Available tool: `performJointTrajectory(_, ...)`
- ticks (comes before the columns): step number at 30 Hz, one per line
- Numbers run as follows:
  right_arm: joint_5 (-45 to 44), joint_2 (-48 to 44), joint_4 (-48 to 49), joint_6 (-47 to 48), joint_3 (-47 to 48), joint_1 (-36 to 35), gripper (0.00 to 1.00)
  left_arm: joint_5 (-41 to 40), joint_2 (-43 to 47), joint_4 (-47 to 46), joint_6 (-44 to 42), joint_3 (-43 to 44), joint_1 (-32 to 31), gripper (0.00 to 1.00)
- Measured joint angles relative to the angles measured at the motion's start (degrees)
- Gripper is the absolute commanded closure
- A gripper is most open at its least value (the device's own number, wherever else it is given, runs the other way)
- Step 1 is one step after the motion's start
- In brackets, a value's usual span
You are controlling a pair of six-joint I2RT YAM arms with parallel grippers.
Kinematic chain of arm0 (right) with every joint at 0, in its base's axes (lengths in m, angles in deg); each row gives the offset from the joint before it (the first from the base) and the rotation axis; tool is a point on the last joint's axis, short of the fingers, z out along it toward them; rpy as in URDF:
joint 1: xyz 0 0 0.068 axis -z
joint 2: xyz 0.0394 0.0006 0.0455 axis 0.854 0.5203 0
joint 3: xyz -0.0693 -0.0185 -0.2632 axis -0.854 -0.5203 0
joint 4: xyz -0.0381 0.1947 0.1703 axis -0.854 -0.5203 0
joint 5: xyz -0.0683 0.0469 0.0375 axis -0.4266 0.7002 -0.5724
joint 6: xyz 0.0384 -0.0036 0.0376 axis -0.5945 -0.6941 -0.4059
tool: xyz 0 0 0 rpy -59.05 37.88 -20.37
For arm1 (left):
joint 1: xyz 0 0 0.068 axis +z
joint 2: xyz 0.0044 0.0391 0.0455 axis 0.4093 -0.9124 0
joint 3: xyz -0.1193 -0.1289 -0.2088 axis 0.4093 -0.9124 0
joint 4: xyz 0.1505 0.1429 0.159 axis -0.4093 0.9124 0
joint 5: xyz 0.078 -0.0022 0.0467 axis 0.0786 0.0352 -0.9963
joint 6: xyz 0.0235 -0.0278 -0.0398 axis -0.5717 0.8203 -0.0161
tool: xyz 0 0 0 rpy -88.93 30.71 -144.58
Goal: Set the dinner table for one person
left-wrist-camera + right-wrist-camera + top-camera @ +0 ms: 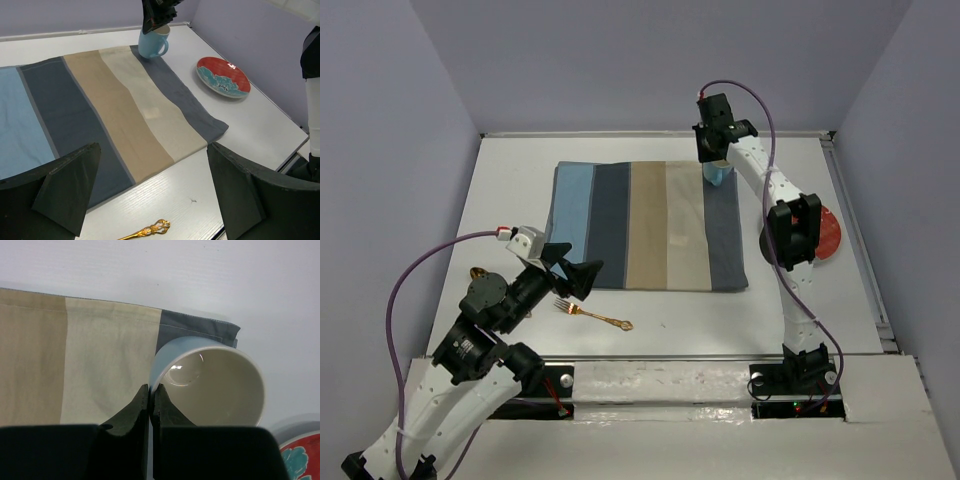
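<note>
The white dinner table (510, 190) carries a striped placemat (647, 225). My right gripper (151, 390) is shut on the rim of a light blue mug (210, 382), cream inside, at the placemat's far right corner; the mug also shows in the top view (716, 174) and the left wrist view (153, 44). A gold fork (593, 314) lies on the table in front of the placemat, its handle end showing in the left wrist view (149, 230). My left gripper (574, 270) is open and empty just above and left of the fork. A red plate (223, 76) with a teal flower pattern sits right of the placemat.
The right arm (790, 235) covers most of the red plate (830, 235) in the top view. A gold utensil end (478, 272) peeks out by the left arm. The table's metal rim (855, 240) runs along the right side.
</note>
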Motion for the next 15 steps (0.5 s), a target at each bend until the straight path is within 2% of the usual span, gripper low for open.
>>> performJointTrajectory(13, -0.3, 3.4, 0.3, 0.3, -0.4, 0.0, 1.0, 0.0, 0.0, 0.0, 0.0, 0.0, 0.0, 0.01)
performJointTrajectory(14, -0.5, 3.4, 0.4, 0.5, -0.4, 0.0, 0.98, 0.0, -0.1, 0.0, 0.0, 0.0, 0.0, 0.01)
performJointTrajectory(15, -0.5, 3.4, 0.3, 0.5, -0.4, 0.0, 0.92, 0.0, -0.1, 0.0, 0.0, 0.0, 0.0, 0.01)
